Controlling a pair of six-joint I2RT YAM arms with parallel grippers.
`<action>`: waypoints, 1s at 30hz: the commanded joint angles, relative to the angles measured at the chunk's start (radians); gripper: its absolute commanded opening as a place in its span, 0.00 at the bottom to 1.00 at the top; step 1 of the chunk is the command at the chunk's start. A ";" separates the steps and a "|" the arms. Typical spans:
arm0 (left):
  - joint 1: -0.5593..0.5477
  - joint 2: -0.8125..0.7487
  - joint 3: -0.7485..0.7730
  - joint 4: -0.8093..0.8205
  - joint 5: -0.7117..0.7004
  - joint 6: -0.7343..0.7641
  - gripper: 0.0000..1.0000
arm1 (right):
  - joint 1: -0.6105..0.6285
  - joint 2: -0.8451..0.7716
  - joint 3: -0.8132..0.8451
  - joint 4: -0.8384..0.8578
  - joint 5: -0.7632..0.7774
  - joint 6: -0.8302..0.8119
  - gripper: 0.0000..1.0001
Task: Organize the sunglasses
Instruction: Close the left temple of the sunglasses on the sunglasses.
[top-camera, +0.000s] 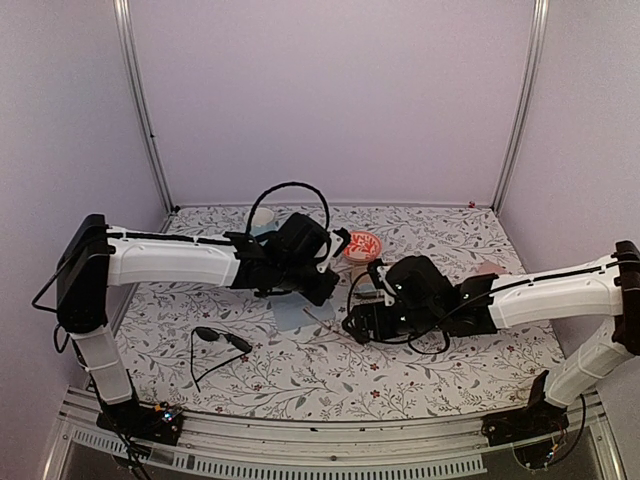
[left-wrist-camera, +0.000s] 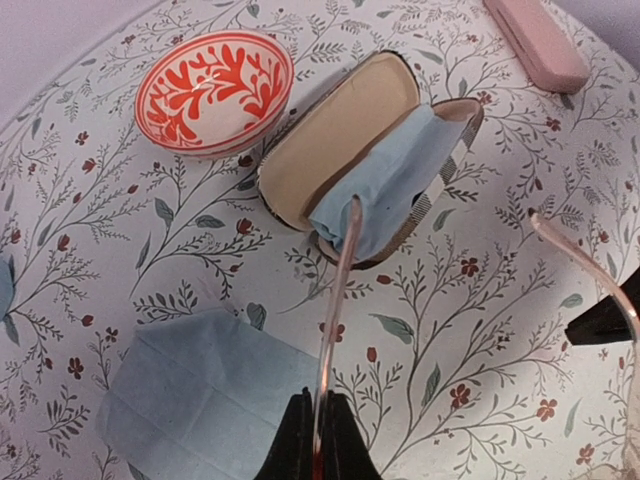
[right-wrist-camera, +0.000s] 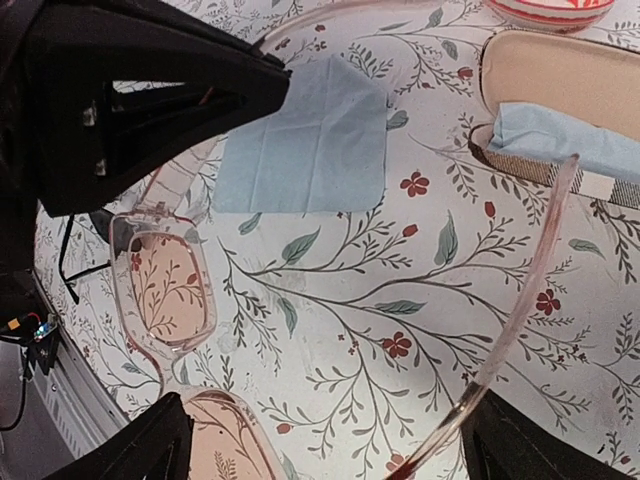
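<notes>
Floral tablecloth lies under both arms, which stretch low toward the middle of the table. The left gripper is pinched tight on one temple of the pinkish clear-lensed glasses (just short of the open case). The right gripper stands wide on either side of that frame. The black sunglasses lie well apart, at the near left.

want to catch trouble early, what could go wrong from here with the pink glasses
The left gripper pinches only one thin arm of the pink see-through glasses while the right gripper is open, so the frame could twist or slip out. The open glasses case already holds a blue cloth, which might bunch up and keep the glasses from seating.
</notes>
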 joint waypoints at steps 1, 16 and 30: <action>-0.006 0.017 -0.012 0.033 0.002 0.006 0.00 | -0.013 -0.072 -0.002 -0.015 0.035 0.038 0.96; -0.004 0.038 0.007 0.033 0.016 0.008 0.00 | 0.009 -0.087 -0.031 0.050 -0.028 0.037 0.97; 0.010 0.063 0.022 0.022 0.037 0.010 0.00 | 0.059 0.007 0.054 0.021 -0.023 -0.010 0.97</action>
